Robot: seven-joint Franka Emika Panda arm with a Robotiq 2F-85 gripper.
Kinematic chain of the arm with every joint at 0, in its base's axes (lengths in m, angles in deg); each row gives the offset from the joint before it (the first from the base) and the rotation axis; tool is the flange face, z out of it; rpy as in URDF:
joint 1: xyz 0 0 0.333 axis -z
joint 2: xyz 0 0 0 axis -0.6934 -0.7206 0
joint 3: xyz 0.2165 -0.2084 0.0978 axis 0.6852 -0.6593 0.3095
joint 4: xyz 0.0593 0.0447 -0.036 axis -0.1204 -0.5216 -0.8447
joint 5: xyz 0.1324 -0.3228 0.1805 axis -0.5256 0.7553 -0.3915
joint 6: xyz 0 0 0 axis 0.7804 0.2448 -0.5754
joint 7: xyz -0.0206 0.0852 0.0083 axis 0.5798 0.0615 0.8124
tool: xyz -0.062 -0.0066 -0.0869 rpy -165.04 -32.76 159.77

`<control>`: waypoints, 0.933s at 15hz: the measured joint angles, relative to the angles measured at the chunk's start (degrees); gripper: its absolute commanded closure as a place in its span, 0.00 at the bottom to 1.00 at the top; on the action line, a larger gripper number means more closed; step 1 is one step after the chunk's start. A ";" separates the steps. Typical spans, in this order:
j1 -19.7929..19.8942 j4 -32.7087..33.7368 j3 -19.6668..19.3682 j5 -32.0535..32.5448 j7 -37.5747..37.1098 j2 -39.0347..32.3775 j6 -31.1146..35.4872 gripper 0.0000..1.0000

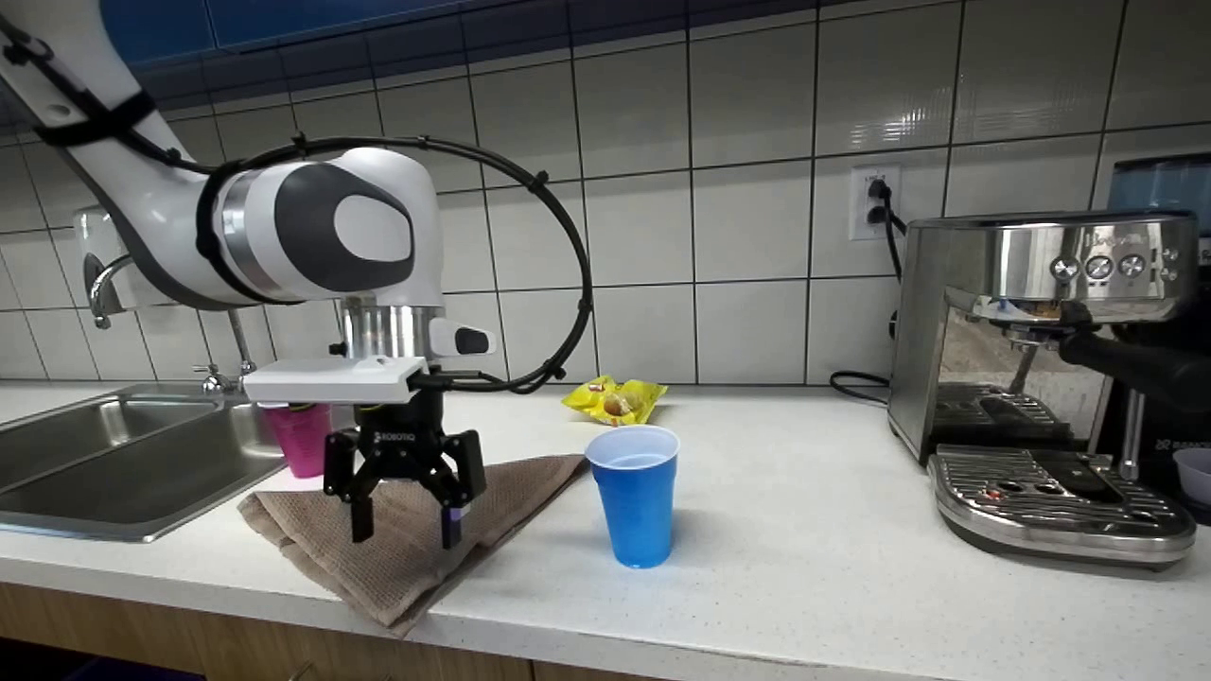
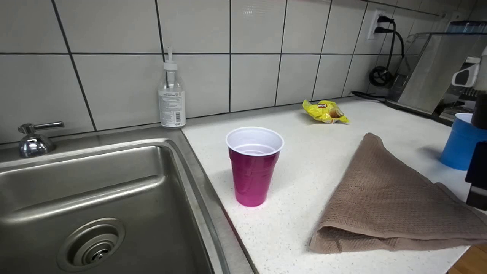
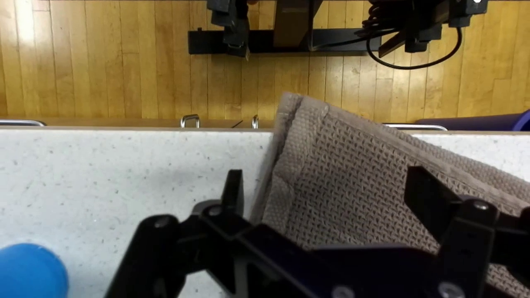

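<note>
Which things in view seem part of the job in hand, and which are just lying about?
Likely part of the job:
brown towel, folded on the counter
gripper, open over it, holding nothing

Apparently just lying about:
blue cup
magenta cup
yellow packet
espresso machine
pump bottle

My cameras show a sink (image 2: 194,173), a pump bottle (image 2: 172,108) at its back corner and a pink cup (image 2: 252,177) upright just beside its rim. Farther from the sink I see a yellow packet (image 2: 325,111), then a coffee machine (image 1: 1003,369).
</note>
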 measured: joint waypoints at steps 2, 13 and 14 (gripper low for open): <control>0.00 0.88 0.00 -1.33 -0.18 0.00 0.00 0.00; -0.06 2.32 0.04 -3.41 -0.47 -0.15 0.00 0.00; -0.06 2.32 0.04 -3.41 -0.47 -0.15 0.00 0.00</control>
